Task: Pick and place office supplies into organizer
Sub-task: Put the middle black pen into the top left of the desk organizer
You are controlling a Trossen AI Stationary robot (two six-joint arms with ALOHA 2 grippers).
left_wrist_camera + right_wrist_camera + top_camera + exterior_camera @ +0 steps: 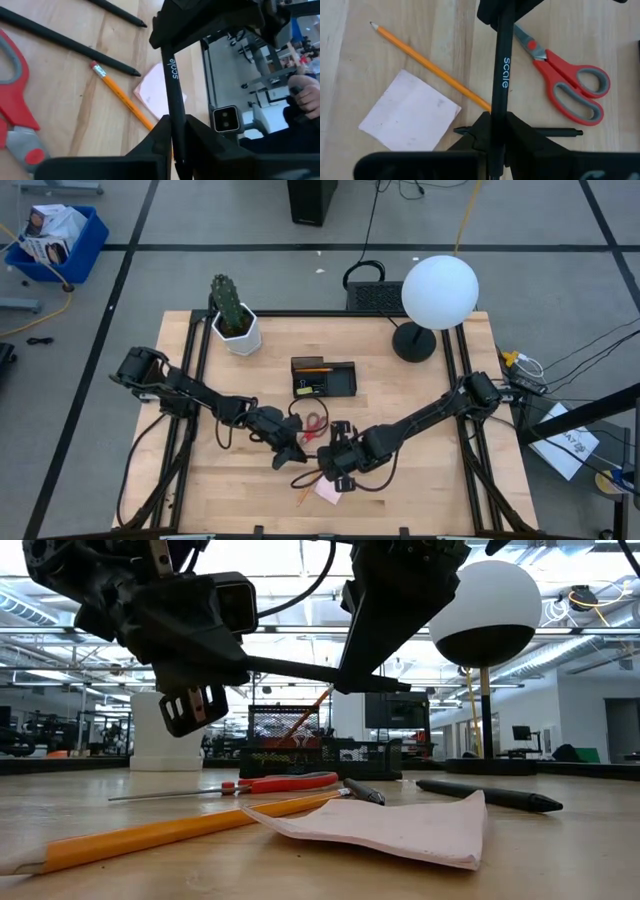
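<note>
The left gripper (291, 452) hung just above the pale wood-grain table (420, 480), its dark fingers pinched together on one end of a slim matte black pen (503, 75) printed with white lettering. The pen ran level from it to the right gripper (338, 460), whose fingers were clamped on the other end, so both held the same pen clear of the wood. Beneath that span lay red-handled scissors (570, 87) with grey-lined loops, a long orange pencil (427, 65) and a square pink sticky-note pad (410, 111) with one curled corner, the pencil's end hidden behind the pen. Two more black pens (70, 45) rested on the boards close by. Beyond both grippers, well apart from them, sat the low black mesh organizer (323, 377), a pencil leaning inside it.
</note>
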